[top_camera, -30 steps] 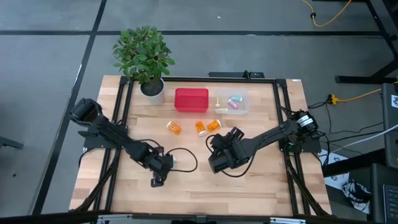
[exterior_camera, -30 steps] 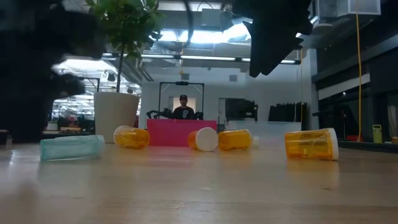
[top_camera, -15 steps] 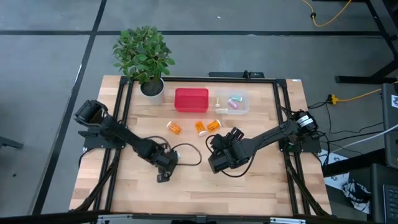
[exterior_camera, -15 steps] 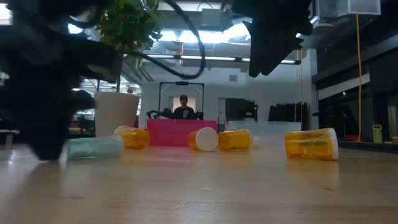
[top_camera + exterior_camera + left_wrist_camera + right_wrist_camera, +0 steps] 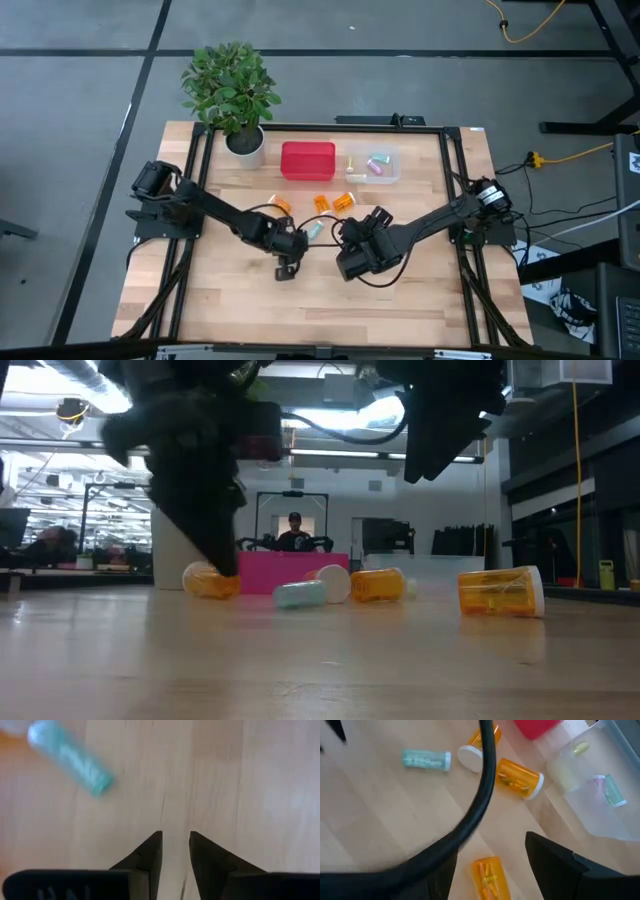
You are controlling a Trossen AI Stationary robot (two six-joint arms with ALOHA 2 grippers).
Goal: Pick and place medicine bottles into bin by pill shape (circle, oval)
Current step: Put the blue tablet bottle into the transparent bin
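The left gripper has its fingers drawn nearly together with nothing between them, only bare wood showing through the thin slit in its own wrist view. Just ahead of those tips and off to one side lies the teal bottle, on its side, free of the fingers. In the high view the left gripper now sits near the table's middle, and the teal bottle rests beside the orange bottles. A second ago this arm was farther toward the table's near left and the teal bottle lay well away from the cluster; since then the arm has swept inward and the bottle has travelled with it, so it reads as pushed or nudged rather than carried. The low view agrees: the teal bottle now lies in front of the pink bin. The right gripper hangs above the table with fingers spread and empty, unmoved over the last second. The clear bin already holds a few pastel bottles. My reading is that the teal bottle has been herded closer to the bins but still needs a real grasp.
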